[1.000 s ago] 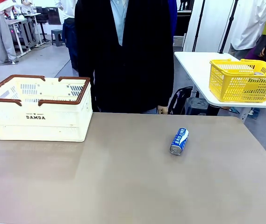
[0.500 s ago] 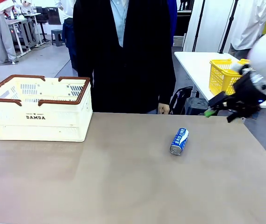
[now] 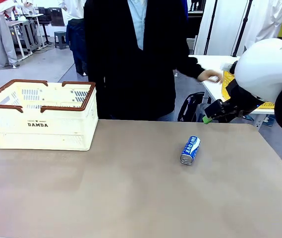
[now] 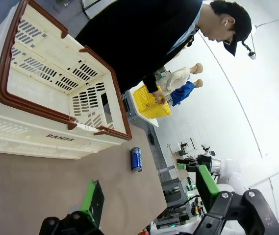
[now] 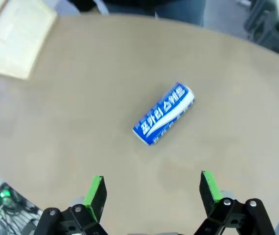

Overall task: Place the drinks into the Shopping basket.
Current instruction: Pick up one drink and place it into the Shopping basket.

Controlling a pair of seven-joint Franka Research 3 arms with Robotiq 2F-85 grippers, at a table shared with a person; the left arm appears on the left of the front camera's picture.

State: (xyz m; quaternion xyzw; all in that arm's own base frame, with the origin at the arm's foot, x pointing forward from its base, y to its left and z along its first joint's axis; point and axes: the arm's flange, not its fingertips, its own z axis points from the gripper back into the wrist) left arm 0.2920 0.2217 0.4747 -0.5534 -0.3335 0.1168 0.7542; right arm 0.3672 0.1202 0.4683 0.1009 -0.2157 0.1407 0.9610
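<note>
Blue can (image 3: 190,150) lay on side on bench (image 3: 131,198), right of middle, well apart from Shopping basket (image 3: 41,134) at far left. Right gripper (image 5: 151,188) hung near can, looking down on it, jaws spread wide, grasping nothing. Left gripper (image 4: 149,191) likewise released, empty, Shopping basket beyond it. Person's hand (image 3: 210,75) rested at yellow basket (image 4: 146,100) on white side bench (image 3: 205,60).

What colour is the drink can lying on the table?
Drink can: blue, white lettering; clearest in right wrist view.
</note>
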